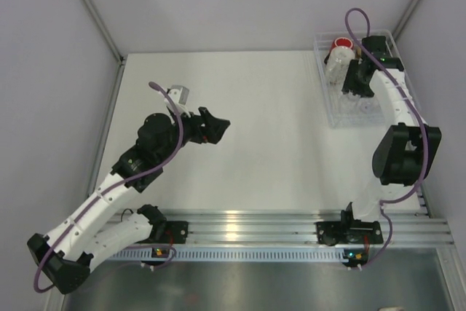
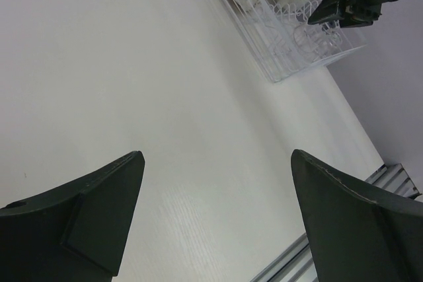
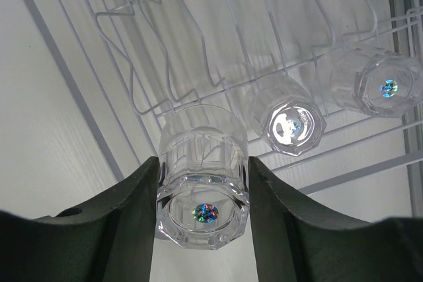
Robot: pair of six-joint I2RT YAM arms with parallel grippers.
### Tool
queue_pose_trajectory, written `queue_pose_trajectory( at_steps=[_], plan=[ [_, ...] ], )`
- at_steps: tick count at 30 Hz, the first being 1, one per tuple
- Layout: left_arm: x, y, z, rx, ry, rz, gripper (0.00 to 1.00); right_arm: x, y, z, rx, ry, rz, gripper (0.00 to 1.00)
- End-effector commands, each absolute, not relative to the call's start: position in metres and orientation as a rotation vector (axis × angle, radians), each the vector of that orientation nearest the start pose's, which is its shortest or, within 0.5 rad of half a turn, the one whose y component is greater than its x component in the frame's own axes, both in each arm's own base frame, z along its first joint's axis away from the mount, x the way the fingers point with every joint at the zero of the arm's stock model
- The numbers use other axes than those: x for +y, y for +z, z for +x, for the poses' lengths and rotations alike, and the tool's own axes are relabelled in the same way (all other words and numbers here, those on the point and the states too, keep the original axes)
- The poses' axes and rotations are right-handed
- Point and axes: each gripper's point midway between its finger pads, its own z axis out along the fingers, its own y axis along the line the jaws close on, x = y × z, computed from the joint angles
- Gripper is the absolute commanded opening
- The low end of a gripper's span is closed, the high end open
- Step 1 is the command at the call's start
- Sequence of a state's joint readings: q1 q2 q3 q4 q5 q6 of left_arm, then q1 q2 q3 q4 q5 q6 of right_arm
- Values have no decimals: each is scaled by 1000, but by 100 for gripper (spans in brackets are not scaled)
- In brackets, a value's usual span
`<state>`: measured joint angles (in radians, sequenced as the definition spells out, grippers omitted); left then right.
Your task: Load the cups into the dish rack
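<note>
Clear faceted glass tumbler (image 3: 203,193), octagonal base, pinched by right jaws; left jaws spread.

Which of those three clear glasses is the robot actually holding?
The glass tumbler nearest the right wrist camera, clamped between the right arm's two dark fingers; the other two tumblers sit untouched in the dish rack.

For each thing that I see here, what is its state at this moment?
left tool, open, holding nothing
right tool, shut on a tumbler
held tumbler, gripped at its sides, base toward the wrist camera
second tumbler, upside down in the rack, untouched
third tumbler, upside down in the rack, untouched
red cup, in the rack
dish rack, partly loaded
</note>
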<state>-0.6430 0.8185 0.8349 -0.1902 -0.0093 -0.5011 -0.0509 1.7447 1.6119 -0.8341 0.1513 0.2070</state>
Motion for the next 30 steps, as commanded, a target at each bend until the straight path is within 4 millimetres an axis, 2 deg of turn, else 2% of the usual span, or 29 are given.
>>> queue_pose_trajectory(
  at_steps=[1,10,15,24,30],
  plan=[
    [-207,288,250,1811,-798,132,98,-42,182,425,2481,-124,365,0],
    [-206,286,251,1813,-790,129,98,-37,150,418,2561,-142,353,0],
    [-205,287,250,1809,-792,121,98,-33,140,421,2574,-136,344,3],
    [-205,292,250,1798,-796,125,98,-32,117,422,2614,-147,355,15],
    [-206,295,249,1793,-799,131,98,-34,109,428,2619,-160,367,25]
  ],
)
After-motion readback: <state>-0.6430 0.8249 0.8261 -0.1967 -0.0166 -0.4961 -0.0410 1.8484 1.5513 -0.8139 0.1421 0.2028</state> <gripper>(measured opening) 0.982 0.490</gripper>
